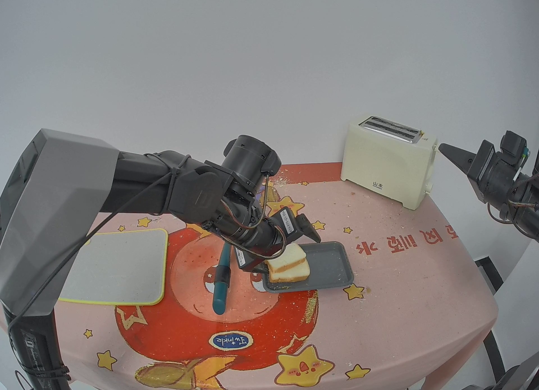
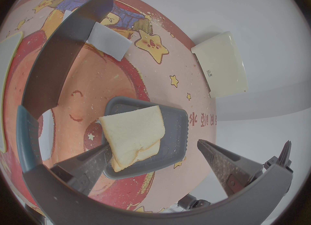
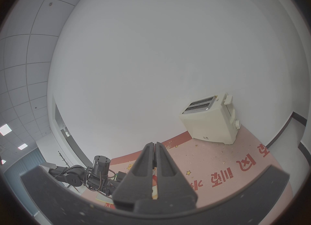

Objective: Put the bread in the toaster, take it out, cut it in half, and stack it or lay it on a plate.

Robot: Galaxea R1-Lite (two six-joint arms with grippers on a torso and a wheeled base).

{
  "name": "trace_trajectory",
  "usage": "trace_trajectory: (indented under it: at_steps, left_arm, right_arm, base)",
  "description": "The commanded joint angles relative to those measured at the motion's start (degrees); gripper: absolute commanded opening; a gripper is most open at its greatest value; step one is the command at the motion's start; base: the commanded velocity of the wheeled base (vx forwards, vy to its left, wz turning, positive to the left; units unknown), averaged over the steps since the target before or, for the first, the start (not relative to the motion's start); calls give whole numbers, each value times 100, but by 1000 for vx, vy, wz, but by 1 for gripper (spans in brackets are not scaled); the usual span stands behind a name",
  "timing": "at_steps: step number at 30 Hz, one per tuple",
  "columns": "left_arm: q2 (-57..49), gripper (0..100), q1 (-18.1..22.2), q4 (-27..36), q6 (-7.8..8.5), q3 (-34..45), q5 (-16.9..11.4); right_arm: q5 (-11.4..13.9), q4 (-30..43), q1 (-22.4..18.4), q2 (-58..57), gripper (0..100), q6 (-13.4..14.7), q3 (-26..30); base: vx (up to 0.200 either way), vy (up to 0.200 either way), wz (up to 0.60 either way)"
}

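Head view: the final step, with the cut bread [image 1: 288, 264] stacked on the plate [image 1: 332, 268] and the left gripper [image 1: 292, 241] released over it.
The two halves lie one on the other, directly under the spread jaws, one finger [image 2: 92, 162] right against the stack's edge. The knife [image 1: 222, 290] rests on the table [image 1: 404, 295] just beside that gripper, and the toaster [image 1: 387, 161] is well beyond it. The right gripper [image 3: 155, 146] hangs clenched and empty near the toaster. It looks to me like the plating is done. Next the left gripper needs a clean lift straight off, without nudging the top half.
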Motion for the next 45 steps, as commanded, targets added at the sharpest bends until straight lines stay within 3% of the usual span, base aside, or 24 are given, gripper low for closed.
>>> trace_trajectory:
  at_steps: [1, 4, 8, 21, 31, 34, 45]
  left_arm:
    - [-18, 100, 2, 91, -2, -33, -2]
    - [-27, 100, 2, 152, -63, -148, -37]
    - [26, 100, -77, 205, -37, -209, 122]
    - [61, 100, -95, 530, -28, -323, 227]
    - [17, 100, -200, 574, 7, -306, 517]
    - [-54, 100, -191, 583, -46, -350, 456]
    - [-308, 100, -218, 856, 7, -174, 473]
  right_arm:
    - [4, -2, 2, 4, 0, -2, -1]
    - [4, -2, 11, 4, 0, -2, -1]
    - [4, -2, 11, 22, 0, -2, 8]
    - [4, -2, 11, 22, 0, -10, -1]
    - [4, -2, 2, 13, 0, -10, -10]
    - [4, -2, -6, 13, 0, -10, -10]
    - [4, 7, 2, 13, 0, -10, -1]
  base:
    - [0, 0, 0]
    - [0, 0, 0]
    - [0, 0, 0]
    - [0, 0, 0]
    - [0, 0, 0]
    - [0, 0, 0]
    - [0, 0, 0]
